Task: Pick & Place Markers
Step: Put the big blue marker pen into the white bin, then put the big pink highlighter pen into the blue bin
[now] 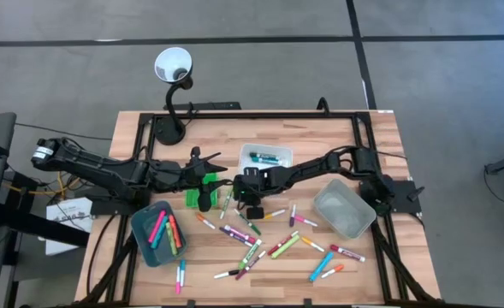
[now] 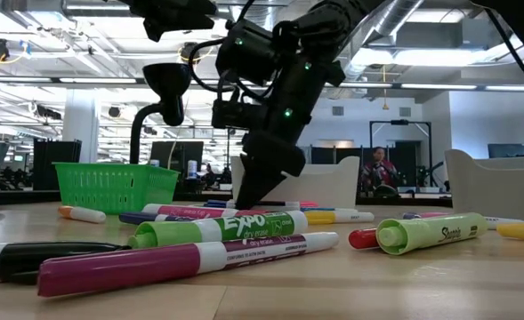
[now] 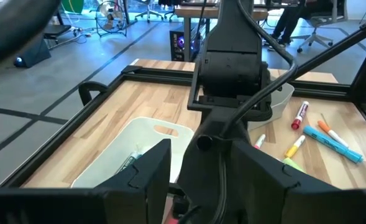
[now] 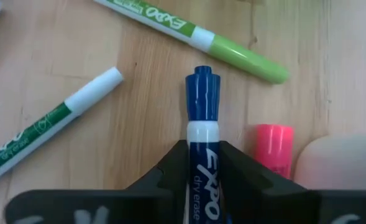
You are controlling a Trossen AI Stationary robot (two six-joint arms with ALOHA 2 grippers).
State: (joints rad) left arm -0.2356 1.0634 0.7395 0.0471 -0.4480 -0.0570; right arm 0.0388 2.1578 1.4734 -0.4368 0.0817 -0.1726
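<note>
Many markers [image 1: 260,244] lie scattered on the wooden table [image 1: 380,137]. A blue marker with a white band [image 4: 202,124] rests flat on the wood, and my right gripper [image 4: 202,163] has come down over it at the table's middle [image 1: 240,198] and is shut on it. A light-green marker [image 4: 232,46], a green-and-white one [image 4: 58,118] and a pink cap [image 4: 273,149] lie close beside it. My left gripper [image 3: 207,186] hovers open above the green basket [image 1: 202,192], holding nothing. My right gripper pinches the blue marker's barrel [image 4: 202,177] between its two fingers, just behind the white band. The fingers [image 2: 248,191] come steeply from above, slanting from the table's right side. The marker lies flat on the table, its blue cap [image 4: 202,93] sticking out past the fingertips.
A white tray [image 1: 266,156] with markers stands behind the right gripper, a teal tray [image 1: 159,233] with markers at the near left, a clear grey tray [image 1: 344,210] at the right. A gooseneck lamp [image 1: 173,68] stands at the far left. A black frame [image 1: 252,113] borders the table.
</note>
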